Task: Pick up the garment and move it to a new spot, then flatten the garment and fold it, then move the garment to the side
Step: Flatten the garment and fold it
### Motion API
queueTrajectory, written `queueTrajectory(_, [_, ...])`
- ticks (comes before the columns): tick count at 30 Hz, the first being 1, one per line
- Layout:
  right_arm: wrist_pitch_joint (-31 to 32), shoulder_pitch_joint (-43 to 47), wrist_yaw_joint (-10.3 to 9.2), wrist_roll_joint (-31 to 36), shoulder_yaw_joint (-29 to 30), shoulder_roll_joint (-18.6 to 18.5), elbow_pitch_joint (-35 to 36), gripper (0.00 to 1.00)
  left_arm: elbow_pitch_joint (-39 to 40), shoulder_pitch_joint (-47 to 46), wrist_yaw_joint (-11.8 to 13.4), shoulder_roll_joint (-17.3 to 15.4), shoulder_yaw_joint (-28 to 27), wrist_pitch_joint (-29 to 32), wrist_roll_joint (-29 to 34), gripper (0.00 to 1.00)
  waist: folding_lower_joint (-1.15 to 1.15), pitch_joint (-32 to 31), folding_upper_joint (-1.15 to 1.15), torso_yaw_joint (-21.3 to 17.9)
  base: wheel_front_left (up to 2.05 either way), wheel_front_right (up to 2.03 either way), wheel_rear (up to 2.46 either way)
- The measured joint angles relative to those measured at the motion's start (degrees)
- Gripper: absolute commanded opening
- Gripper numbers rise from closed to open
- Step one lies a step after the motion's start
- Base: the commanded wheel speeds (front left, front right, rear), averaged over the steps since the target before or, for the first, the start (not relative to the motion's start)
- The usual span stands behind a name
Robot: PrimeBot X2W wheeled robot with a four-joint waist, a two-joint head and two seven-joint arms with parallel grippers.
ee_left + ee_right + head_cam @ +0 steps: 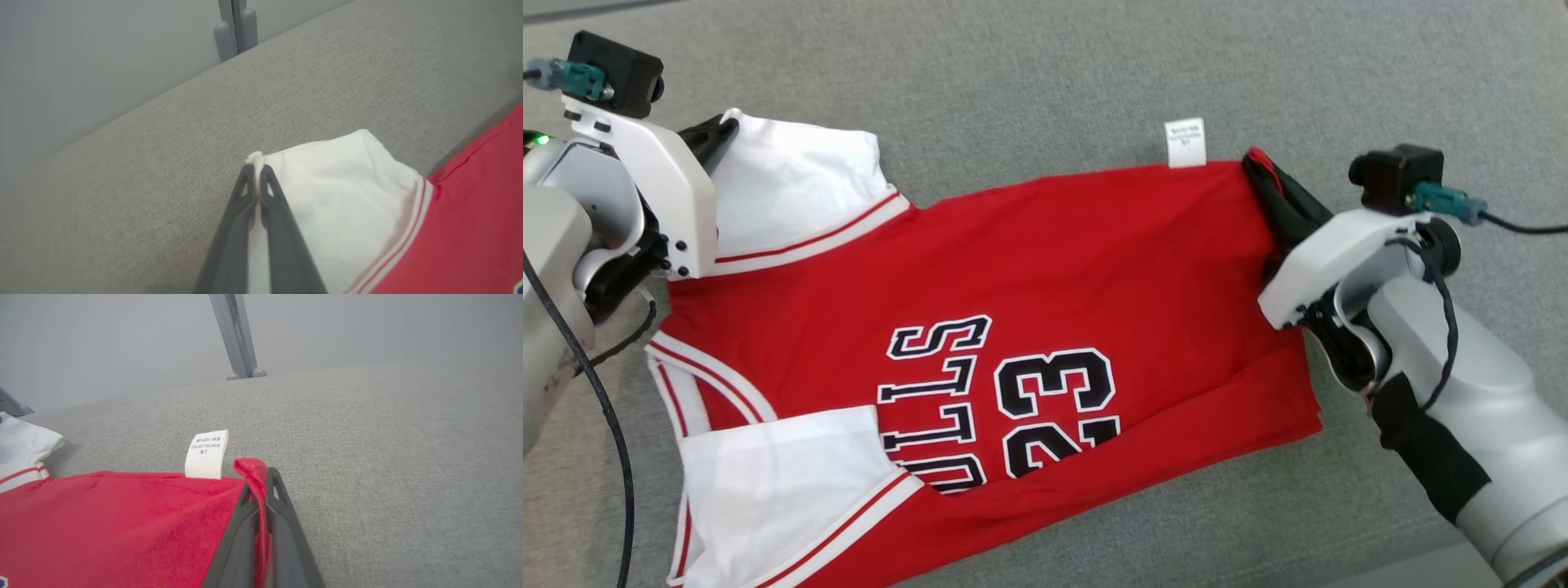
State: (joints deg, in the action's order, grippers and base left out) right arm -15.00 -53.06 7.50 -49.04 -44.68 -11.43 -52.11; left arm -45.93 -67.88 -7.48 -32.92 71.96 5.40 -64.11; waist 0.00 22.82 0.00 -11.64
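The garment [1029,286] is a red jersey with white sleeves and black "23" lettering, spread sideways on the grey cloth surface. My left gripper [727,126] is shut on the far white sleeve's corner [327,183]; in the left wrist view its fingertips [256,171] pinch white fabric. At the hem's far corner, beside a white care label [1184,143], my right gripper [1258,163] is shut on red fabric. The right wrist view shows that gripper [261,475] with a red fold [251,467] squeezed between its fingers.
The grey cloth surface [1029,73] extends well beyond the jersey at the far side and right. A grey metal post [239,339] stands past the far edge. The near white sleeve [776,482] lies at the lower left.
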Motion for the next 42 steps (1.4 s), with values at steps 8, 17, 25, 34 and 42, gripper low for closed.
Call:
queueTrajectory(8, [0.0,6.1,0.00,1.5,1.5,-1.7,0.8,0.00,3.2,4.1,0.0,0.0,0.9,-2.5,0.4,0.00,0.00,-4.2,0.00,2.4,0.00,0.00,0.00])
queueTrajectory(17, [0.0,11.3,0.00,0.0,0.1,-3.5,-1.0,0.00,5.0,11.2,0.0,-0.1,1.2,-4.7,0.3,0.00,0.00,-9.8,0.00,5.3,0.00,0.00,0.00])
queueTrajectory(25, [0.0,15.1,0.00,-1.6,-2.3,-5.1,-2.9,0.00,8.0,16.7,0.0,-0.9,1.3,-5.5,-0.4,0.00,0.00,-14.3,0.00,7.4,0.00,0.00,0.00])
queueTrajectory(34, [0.0,17.9,0.00,-4.0,-4.5,-6.2,-4.2,0.00,14.2,22.6,0.0,-3.0,1.3,-4.0,0.9,0.00,-0.01,-18.0,0.00,10.0,0.00,0.00,0.00])
queueTrajectory(42, [-0.1,18.4,0.00,-4.0,-6.7,-7.9,-4.2,0.00,20.0,26.3,0.0,-5.7,1.4,-1.3,3.3,0.00,0.00,-18.6,0.00,11.8,0.00,0.00,0.00])
